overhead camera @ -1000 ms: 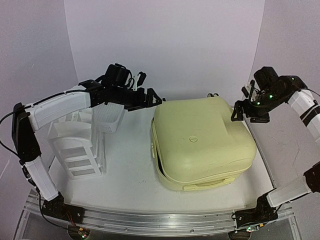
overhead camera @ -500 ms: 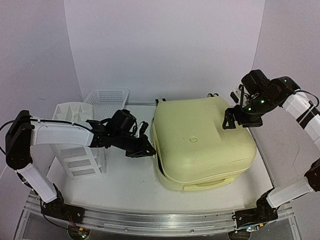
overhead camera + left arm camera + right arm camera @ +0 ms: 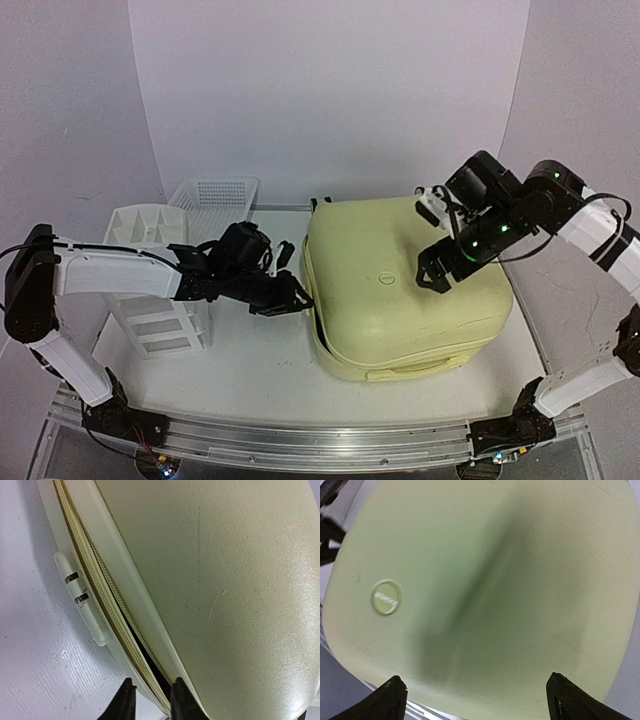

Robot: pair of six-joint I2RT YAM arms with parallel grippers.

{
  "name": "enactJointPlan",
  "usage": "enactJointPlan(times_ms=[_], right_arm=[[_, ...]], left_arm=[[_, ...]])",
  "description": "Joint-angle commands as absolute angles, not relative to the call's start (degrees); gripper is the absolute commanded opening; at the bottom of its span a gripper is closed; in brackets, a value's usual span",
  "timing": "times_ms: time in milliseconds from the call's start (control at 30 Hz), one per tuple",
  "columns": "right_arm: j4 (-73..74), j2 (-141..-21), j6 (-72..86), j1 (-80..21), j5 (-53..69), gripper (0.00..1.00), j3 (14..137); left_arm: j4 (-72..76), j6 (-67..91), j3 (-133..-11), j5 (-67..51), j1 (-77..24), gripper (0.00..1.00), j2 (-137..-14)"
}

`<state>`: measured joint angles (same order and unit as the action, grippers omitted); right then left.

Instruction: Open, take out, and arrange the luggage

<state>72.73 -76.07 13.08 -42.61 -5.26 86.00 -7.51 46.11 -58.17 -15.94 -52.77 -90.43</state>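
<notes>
Left gripper [image 3: 151, 701] resting at luggage's [image 3: 400, 300] zipper seam [image 3: 107, 607], fingers close, grip impossible to tell, right gripper [image 3: 479, 697] hovering spread wide above lid [image 3: 485, 580], luggage lying flat on white table [image 3: 250, 350], pale walls [image 3: 330, 90] enclosing.

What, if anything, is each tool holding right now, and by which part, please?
The right tool hangs open above the luggage lid, holding nothing. The left tool, jaws narrow, sits at the zipper seam; whether it pinches anything cannot be told.
</notes>
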Motion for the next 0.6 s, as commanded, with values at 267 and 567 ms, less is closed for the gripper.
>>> enactJointPlan(times_ms=[267, 567], right_arm=[[65.24, -97.72, -15.93, -88.53, -56.08, 0.98, 89.32], [61.47, -113.32, -20.87, -91.11, -57.9, 0.98, 92.94]], left_arm=[[-15.66, 33.17, -59.6, -19.44, -42.05, 0.63, -81.57], [-16.6, 30.88, -57.65, -18.03, -40.58, 0.78, -76.48]])
